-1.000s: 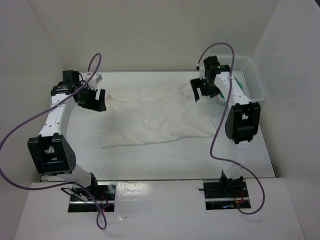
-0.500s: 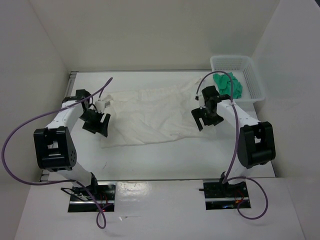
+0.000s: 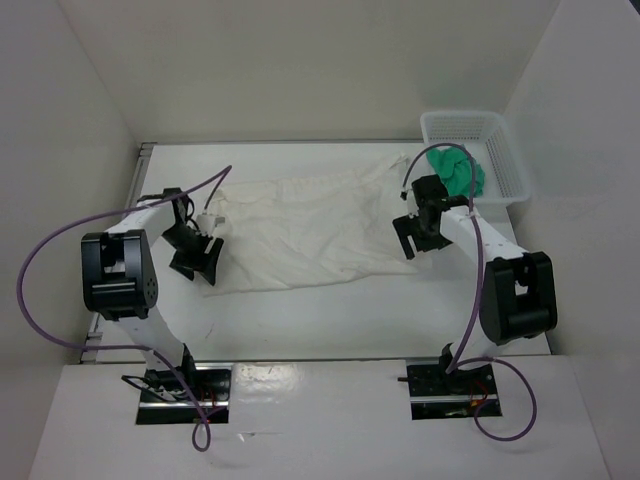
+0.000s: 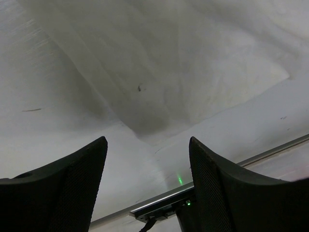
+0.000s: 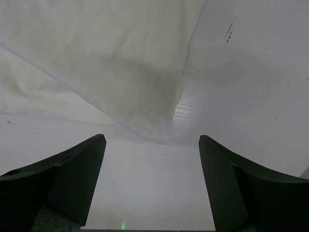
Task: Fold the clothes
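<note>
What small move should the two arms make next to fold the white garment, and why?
Probably lower both arms and pinch: the left gripper and right gripper are open, each over a near corner of the white garment, nothing held.

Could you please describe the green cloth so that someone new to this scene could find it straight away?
Look to the far right corner of the white table, where a white mesh basket stands. The green cloth lies bunched at the basket's near left end. It alone is green; the large garment spread on the table is plain white.
</note>
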`<state>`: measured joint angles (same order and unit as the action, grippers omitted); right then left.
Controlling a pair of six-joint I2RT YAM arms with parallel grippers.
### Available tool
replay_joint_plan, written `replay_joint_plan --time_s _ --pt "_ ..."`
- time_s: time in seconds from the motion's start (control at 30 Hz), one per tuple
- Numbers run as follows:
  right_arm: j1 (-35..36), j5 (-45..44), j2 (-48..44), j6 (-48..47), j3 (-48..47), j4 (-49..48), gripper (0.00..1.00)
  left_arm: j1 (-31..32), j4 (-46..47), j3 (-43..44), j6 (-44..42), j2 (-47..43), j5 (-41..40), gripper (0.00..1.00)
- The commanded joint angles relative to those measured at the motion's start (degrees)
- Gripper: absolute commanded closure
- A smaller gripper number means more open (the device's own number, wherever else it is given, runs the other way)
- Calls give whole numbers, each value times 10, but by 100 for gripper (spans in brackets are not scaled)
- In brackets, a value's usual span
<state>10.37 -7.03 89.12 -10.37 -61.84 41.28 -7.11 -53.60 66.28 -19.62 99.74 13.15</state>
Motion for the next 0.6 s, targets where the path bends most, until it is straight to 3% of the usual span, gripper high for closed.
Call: replay_joint_plan --time_s 0.0,0.3,0.47,0.57 --pt "-15 -18 0 -8 2 -30 15 4 -22 15 -16 28 11 25" --pt "-20 -18 11 -8 8 -36 15 10 -22 15 -16 79 16 34" --pt "-20 -11 54 -15 19 -47 17 10 -27 20 -21 92 37 49" --pt "-20 -21 90 -22 24 -47 19 10 -33 25 -26 92 43 67"
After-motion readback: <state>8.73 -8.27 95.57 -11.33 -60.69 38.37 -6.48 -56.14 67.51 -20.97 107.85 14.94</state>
